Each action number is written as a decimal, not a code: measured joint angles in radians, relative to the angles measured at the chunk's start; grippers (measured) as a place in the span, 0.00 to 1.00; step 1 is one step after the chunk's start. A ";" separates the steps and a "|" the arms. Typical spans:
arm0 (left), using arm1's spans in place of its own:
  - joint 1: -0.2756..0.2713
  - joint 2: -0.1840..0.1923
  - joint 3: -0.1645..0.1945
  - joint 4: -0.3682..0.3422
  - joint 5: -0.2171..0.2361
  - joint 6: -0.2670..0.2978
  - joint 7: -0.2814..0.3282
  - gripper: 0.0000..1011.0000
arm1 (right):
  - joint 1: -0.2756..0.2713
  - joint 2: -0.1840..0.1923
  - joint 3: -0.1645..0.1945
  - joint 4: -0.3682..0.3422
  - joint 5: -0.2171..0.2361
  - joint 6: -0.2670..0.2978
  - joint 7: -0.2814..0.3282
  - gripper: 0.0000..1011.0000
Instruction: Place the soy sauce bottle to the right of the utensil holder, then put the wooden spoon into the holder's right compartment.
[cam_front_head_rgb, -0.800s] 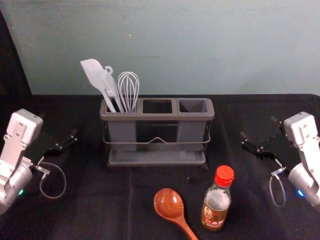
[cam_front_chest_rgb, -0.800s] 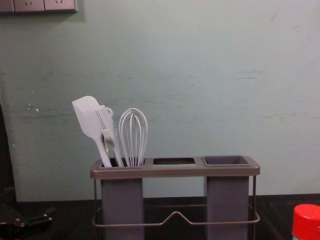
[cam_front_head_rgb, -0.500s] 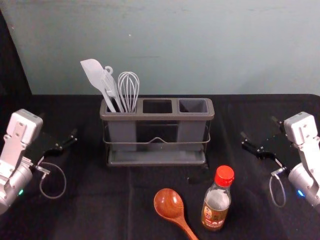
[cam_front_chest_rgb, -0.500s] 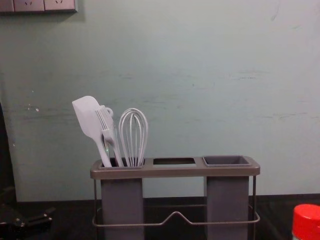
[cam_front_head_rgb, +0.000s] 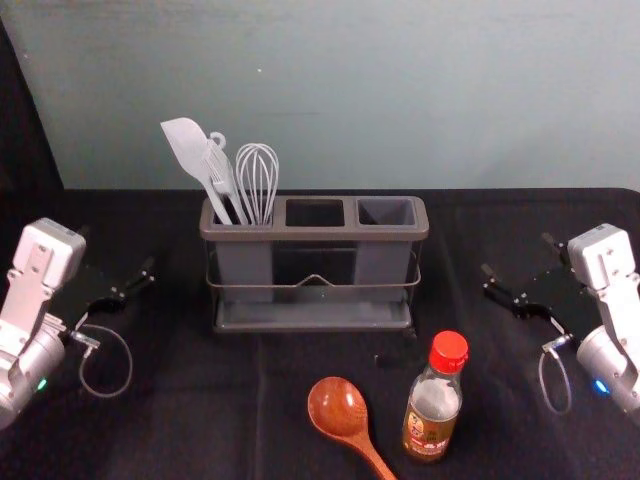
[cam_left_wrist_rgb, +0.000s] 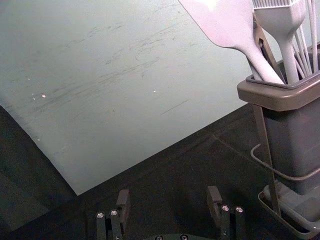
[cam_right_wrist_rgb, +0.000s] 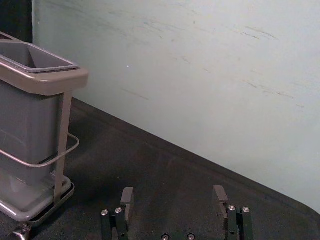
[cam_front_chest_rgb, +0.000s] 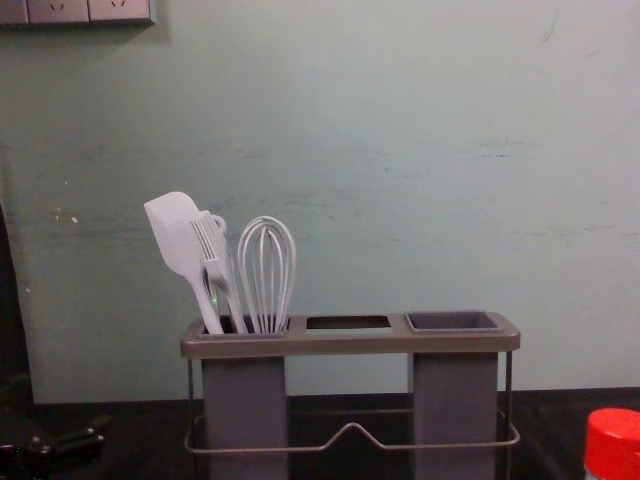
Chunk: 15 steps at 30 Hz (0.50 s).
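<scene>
- Both left gripper (cam_front_head_rgb: 117, 249) and right gripper (cam_front_head_rgb: 517, 254) are held spread, empty, the holder (cam_front_head_rgb: 315, 234) between.
- In head view, spoon (cam_front_head_rgb: 338, 408) and bottle (cam_front_head_rgb: 430, 425) are seen before it.
- In chest view, the red cap (cam_front_chest_rgb: 614, 442) is shown.

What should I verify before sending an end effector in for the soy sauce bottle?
- Right end effector open and unloaded: ok.
- Soy sauce bottle upright, cap on: ok.
- Bottle apart from the wooden spoon: ok, a narrow gap.
- Bottle right of the utensil holder: not ok, it stands in front, near the right end.
- Right compartment free of utensils: ok.
- Spoon's handle tip: cannot tell, it runs past the head view's lower edge.
</scene>
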 joint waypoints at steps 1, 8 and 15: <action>0.000 0.000 0.000 0.000 0.000 0.000 0.000 1.00 | 0.000 0.000 0.000 0.000 0.000 0.000 0.000 0.99; 0.000 0.000 0.000 0.000 0.000 0.000 0.000 1.00 | 0.000 0.000 0.000 0.000 0.000 0.000 0.000 0.99; 0.000 0.000 0.000 0.000 0.000 0.000 0.000 1.00 | 0.000 0.000 0.000 0.000 0.000 0.000 0.000 0.99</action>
